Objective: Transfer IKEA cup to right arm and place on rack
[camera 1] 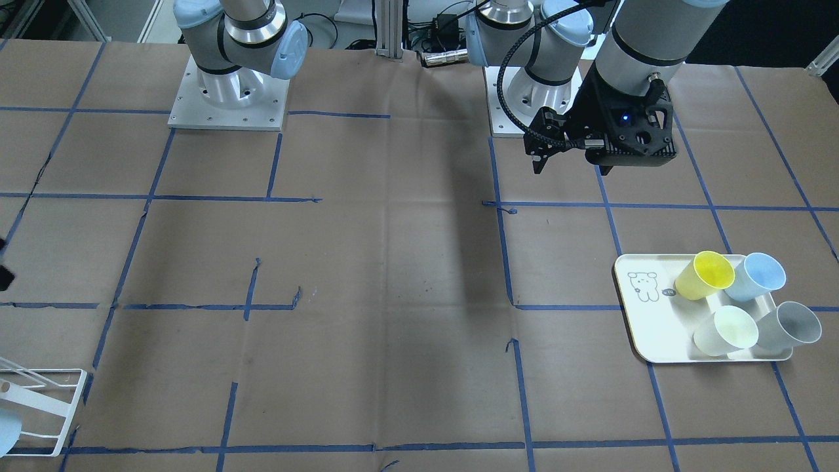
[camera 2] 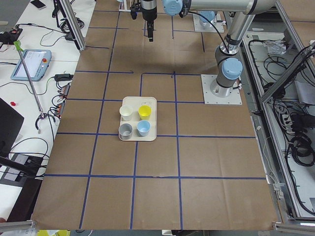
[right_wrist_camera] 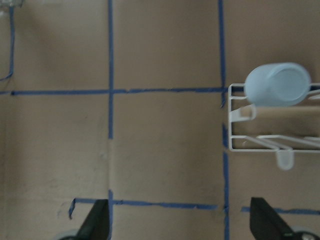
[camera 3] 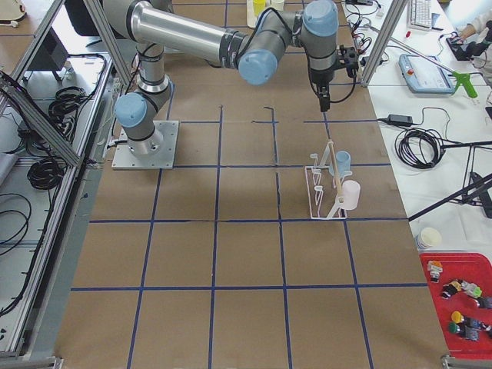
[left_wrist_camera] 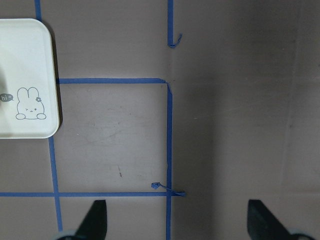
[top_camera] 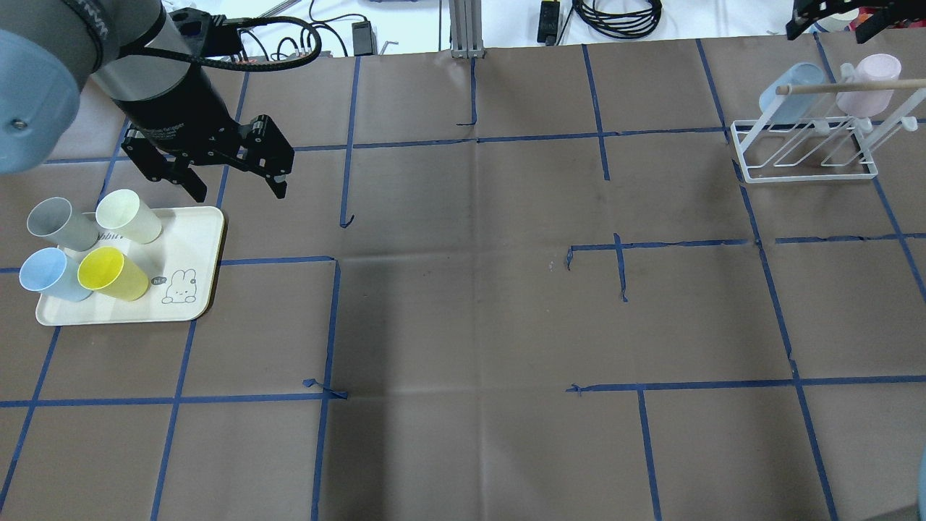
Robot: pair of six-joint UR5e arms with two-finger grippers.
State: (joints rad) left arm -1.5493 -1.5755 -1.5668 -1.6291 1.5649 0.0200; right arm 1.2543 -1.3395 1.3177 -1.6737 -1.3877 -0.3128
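Writing: "hi" in a speech bubble (left_wrist_camera: pixel 6 98) beside the rabbit drawing on the tray (top_camera: pixel 206 239).
Left gripper (top_camera: pixel 239 192): jaws wide, empty, just beside tray.
Right gripper (right_wrist_camera: pixel 180 222): jaws wide, empty, well apart from tray.
Cups: yellow cup (top_camera: pixel 112 273), blue cup (top_camera: pixel 47 273), grey cup (top_camera: pixel 59 224), cream cup (top_camera: pixel 129 217), all on tray.
Rack (top_camera: pixel 810 177): well apart from tray, holding pink cup (top_camera: pixel 868 83).

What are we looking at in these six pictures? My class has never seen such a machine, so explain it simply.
Two robot arms are bolted to a paper-covered table. Two pictures look down from above, two from the table's ends, two from wrist cameras. The left gripper hangs open near a cream tray carrying four cups: grey, cream, blue, yellow. The right gripper hangs open near a white wire rack already holding two more cups, blue and pink. Neither gripper holds anything.
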